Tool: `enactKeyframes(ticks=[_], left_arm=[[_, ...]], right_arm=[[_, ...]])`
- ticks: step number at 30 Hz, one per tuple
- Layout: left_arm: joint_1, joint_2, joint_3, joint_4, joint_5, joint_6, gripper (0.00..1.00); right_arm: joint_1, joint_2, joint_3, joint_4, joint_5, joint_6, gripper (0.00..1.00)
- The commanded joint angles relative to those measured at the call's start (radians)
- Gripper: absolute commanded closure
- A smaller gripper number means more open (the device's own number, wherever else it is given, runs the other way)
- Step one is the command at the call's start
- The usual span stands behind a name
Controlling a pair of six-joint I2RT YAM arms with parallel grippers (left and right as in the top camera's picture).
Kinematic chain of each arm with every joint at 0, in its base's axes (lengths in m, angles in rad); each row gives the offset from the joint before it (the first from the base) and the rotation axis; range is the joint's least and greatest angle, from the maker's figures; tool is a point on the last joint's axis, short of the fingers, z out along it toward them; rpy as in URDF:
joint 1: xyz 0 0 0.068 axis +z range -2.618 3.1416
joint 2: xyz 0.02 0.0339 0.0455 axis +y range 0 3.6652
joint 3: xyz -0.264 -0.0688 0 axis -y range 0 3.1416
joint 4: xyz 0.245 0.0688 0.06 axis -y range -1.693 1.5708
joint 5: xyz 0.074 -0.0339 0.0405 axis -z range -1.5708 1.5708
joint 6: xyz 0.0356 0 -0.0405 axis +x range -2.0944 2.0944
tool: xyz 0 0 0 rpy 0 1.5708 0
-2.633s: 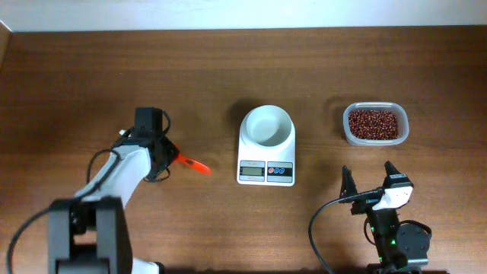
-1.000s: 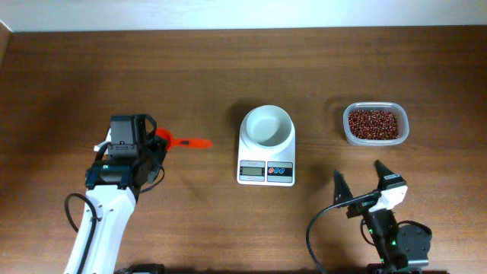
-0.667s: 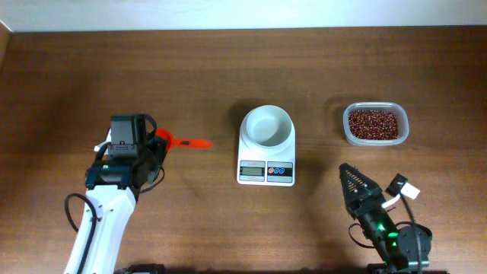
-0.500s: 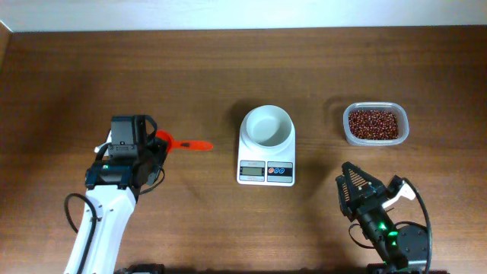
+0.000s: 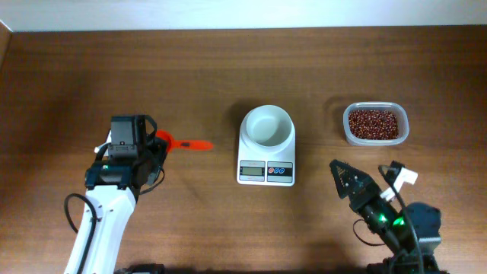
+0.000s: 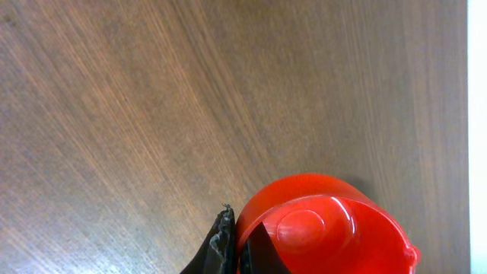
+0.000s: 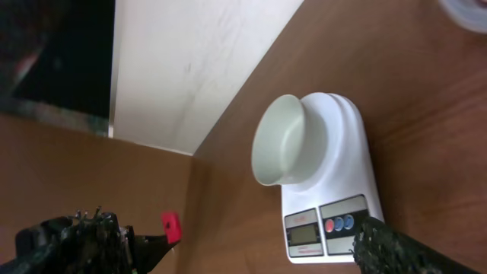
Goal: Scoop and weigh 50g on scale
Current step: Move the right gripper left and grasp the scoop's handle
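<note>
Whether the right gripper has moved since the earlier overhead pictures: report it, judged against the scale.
Yes. The right gripper has swung left, toward the scale, and rolled onto its side, its fingers wide apart.

No text, brand, label or number can be read in any view. The scale point(image 5: 266, 157) has a grey display point(image 5: 252, 172) at its 7 o'clock corner in the overhead view, but the display is too small there, and too blurred in the right wrist view, to make out any digits. The blue and red buttons point(image 5: 280, 171) at its 5 o'clock corner show no legible marks either.
</note>
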Motion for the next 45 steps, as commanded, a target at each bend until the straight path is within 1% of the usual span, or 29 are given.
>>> enactKeyframes(ticks=[1, 4, 6, 8, 9, 12, 15, 16, 19, 20, 22, 23, 25, 29, 33, 34, 40, 43, 45], left_arm=[[0.003, -0.014, -0.003, -0.01, 0.007, -0.005, 1.0], [0.003, -0.014, -0.003, -0.065, 0.008, -0.006, 1.0], [0.003, -0.014, -0.003, -0.087, 0.046, -0.006, 1.0], [0.003, -0.014, -0.003, -0.087, 0.09, -0.006, 1.0], [0.002, -0.014, -0.003, -0.088, 0.101, -0.006, 1.0], [0.002, -0.014, -0.003, -0.125, 0.101, -0.006, 1.0], [-0.025, -0.014, -0.003, -0.163, 0.109, -0.006, 1.0], [-0.058, -0.014, -0.003, -0.163, 0.131, -0.006, 1.0], [-0.143, -0.014, -0.003, -0.163, 0.138, -0.006, 1.0], [-0.177, -0.014, -0.003, -0.162, 0.138, -0.006, 1.0], [-0.229, -0.014, -0.003, -0.162, 0.138, -0.009, 1.0], [-0.237, -0.014, -0.003, -0.162, 0.138, -0.022, 1.0], [-0.259, -0.014, -0.003, -0.16, 0.138, -0.052, 1.0], [-0.301, -0.014, -0.003, -0.154, 0.138, -0.052, 1.0], [-0.334, -0.014, -0.003, -0.154, 0.138, -0.052, 1.0], [-0.344, -0.014, -0.003, -0.154, 0.137, -0.052, 1.0], [-0.404, -0.014, -0.003, -0.149, 0.134, -0.079, 1.0], [-0.43, -0.013, -0.003, -0.138, 0.128, -0.105, 1.0], [-0.443, -0.011, -0.003, -0.131, 0.119, -0.105, 1.0]], right_arm=[[0.005, 0.152, 0.107, 0.022, -0.151, -0.087, 0.01], [0.005, 0.286, 0.112, 0.145, -0.282, -0.088, 0.01], [0.008, 0.352, 0.111, 0.143, -0.32, -0.058, 0.01], [0.039, 0.42, 0.111, 0.147, -0.327, -0.058, 0.01], [0.079, 0.463, 0.111, 0.17, -0.327, -0.059, 0.01], [0.22, 0.573, 0.111, 0.361, -0.316, -0.059, 0.01], [0.35, 0.706, 0.111, 0.523, -0.207, -0.059, 0.0], [0.389, 0.759, 0.111, 0.581, -0.193, -0.059, 0.05], [0.455, 0.862, 0.111, 0.719, -0.194, -0.059, 0.08], [0.479, 0.898, 0.111, 0.772, -0.194, -0.059, 0.11], [0.509, 0.928, 0.111, 0.824, -0.194, -0.059, 0.17], [0.522, 0.934, 0.111, 0.835, -0.193, -0.06, 0.17], [0.549, 0.939, 0.111, 0.836, -0.18, -0.06, 0.22], [0.625, 0.939, 0.111, 0.835, -0.034, -0.06, 0.3], [0.674, 0.939, 0.111, 0.832, 0.043, -0.06, 0.38], [0.68, 0.939, 0.111, 0.832, 0.055, -0.059, 0.39], [0.681, 0.939, 0.111, 0.832, 0.065, -0.059, 0.47], [0.681, 0.939, 0.111, 0.832, 0.065, -0.059, 0.57], [0.681, 0.939, 0.111, 0.832, 0.065, -0.059, 0.59]])
